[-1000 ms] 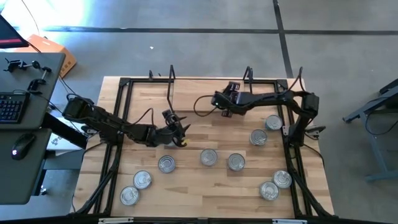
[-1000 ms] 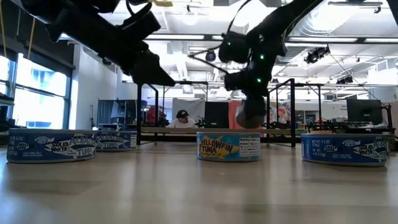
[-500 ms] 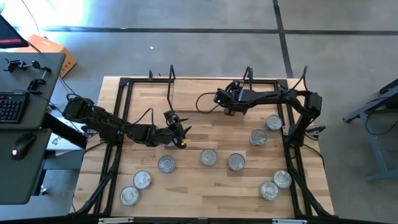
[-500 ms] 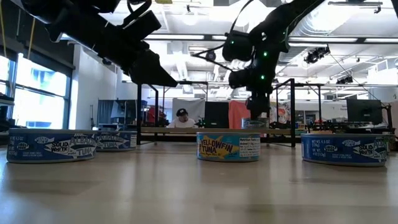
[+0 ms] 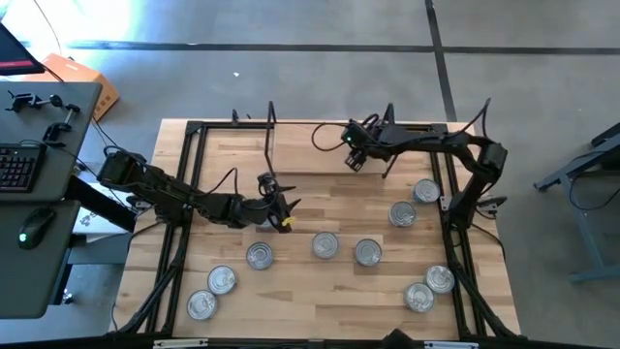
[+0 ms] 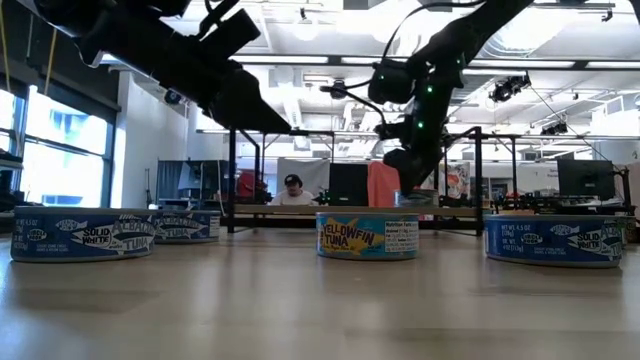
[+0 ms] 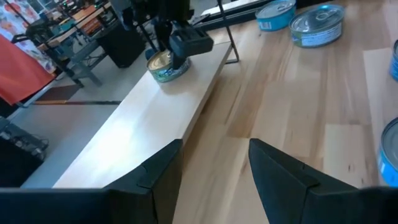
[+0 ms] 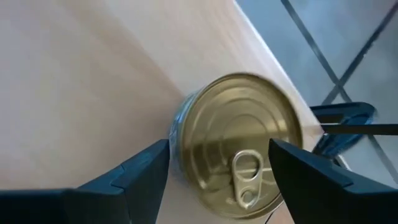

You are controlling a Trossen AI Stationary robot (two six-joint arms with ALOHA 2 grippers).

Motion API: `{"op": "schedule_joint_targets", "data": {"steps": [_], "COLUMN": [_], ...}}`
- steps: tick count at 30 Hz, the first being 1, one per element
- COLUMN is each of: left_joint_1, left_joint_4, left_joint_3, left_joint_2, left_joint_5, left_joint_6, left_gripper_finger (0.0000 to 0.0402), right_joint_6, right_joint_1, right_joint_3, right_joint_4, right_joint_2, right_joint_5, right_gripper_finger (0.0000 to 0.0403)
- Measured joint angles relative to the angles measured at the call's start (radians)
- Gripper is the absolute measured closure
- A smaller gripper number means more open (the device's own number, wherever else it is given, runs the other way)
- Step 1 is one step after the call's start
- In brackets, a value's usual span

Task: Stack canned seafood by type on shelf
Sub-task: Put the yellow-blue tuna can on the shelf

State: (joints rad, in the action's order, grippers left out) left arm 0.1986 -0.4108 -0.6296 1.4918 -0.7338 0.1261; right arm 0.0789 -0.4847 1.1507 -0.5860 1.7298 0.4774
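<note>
- The right pincer (image 5: 355,158) is over the right part of the shelf (image 5: 320,147), at the far side of the counter (image 5: 320,291).
- In the right wrist view its fingers (image 8: 140,177) stand spread to either side of a gold-topped tin (image 8: 239,162) with a pull ring; the fingers are apart from the tin's sides, so nothing is gripped.
- That gold-topped tin (image 7: 166,65) sits on the shelf's pale board (image 7: 143,130), near its right end, with the right pincer (image 7: 180,46) just above it.
- The left pincer (image 5: 281,208) hangs over the middle of the counter, near the shelf's front edge; its fingers (image 7: 158,171) are open and empty.
- Ten silver-lidded tins lie on the counter: two toward the near left (image 5: 221,281), three in a row at mid-counter (image 5: 325,245), two by the right arm's base (image 5: 414,204), two at the near right (image 5: 430,289), one partly hidden under the left pincer.
- From table height a yellowfin tuna tin (image 6: 368,236) sits at centre, with blue solid white tins (image 6: 82,234) to either side.
</note>
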Motion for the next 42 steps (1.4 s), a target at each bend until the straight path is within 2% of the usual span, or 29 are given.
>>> {"op": "schedule_joint_targets", "data": {"steps": [3, 9, 16, 18, 22, 25, 29, 31, 34, 36, 37, 40, 42], "left_joint_1": [0.0, 0.0, 0.0, 0.0, 0.009, 0.03, 0.061, 0.067, 0.051, 0.032, 0.023, -0.01, -0.031], "left_joint_4": [0.0, 0.0, 0.002, 0.002, 0.003, 0.005, 0.008, 0.008, -0.001, -0.036, -0.077, -0.101, -0.021], "left_joint_3": [0.0, 0.0, 0.0, 0.0, 0.0, 0.0, 0.0, 0.0, 0.0, 0.0, 0.0, -0.041, -0.111], "left_joint_2": [0.0, 0.0, 0.0, 0.0, 0.0, 0.0, 0.0, 0.0, 0.0, 0.008, 0.02, 0.078, 0.131], "left_joint_5": [0.0, 0.0, -0.009, -0.011, -0.012, -0.012, 0.02, 0.128, 0.459, 0.678, 0.751, 0.88, 0.943], "left_joint_6": [0.001, 0.002, 0.001, -0.001, -0.01, -0.013, 0.004, 0.032, 0.107, 0.162, 0.176, 0.183, 0.183], "left_gripper_finger": [0.0227, 0.0227, 0.0227, 0.0227, 0.0227, 0.0227, 0.0227, 0.0227, 0.0227, 0.0228, 0.0229, 0.0234, 0.0238], "right_joint_6": [0.0, 0.0, -0.034, -0.019, -0.034, -0.061, -0.034, 0.036, 0.145, 0.213, 0.235, 0.268, 0.305], "right_joint_1": [-0.007, -0.001, 0.082, 0.131, 0.277, 0.418, 0.627, 0.723, 0.846, 0.923, 0.961, 1.051, 1.093], "right_joint_3": [0.0, 0.0, 0.0, -0.018, -0.112, -0.184, -0.218, -0.22, -0.22, -0.22, -0.22, -0.22, -0.22], "right_joint_4": [0.004, 0.008, 0.111, 0.228, 0.535, 0.607, 0.572, 0.56, 0.562, 0.548, 0.54, 0.542, 0.544], "right_joint_2": [0.0, -0.001, -0.041, -0.067, -0.119, -0.152, -0.184, -0.183, -0.184, -0.183, -0.184, -0.187, -0.187], "right_joint_5": [0.016, 0.116, 0.106, 0.039, -0.188, -0.195, -0.145, -0.145, -0.13, -0.052, -0.012, 0.071, 0.16], "right_gripper_finger": [0.0136, 0.0135, 0.0135, 0.0135, 0.0135, 0.0135, 0.0135, 0.0135, 0.0135, 0.0135, 0.0135, 0.0135, 0.0135]}}
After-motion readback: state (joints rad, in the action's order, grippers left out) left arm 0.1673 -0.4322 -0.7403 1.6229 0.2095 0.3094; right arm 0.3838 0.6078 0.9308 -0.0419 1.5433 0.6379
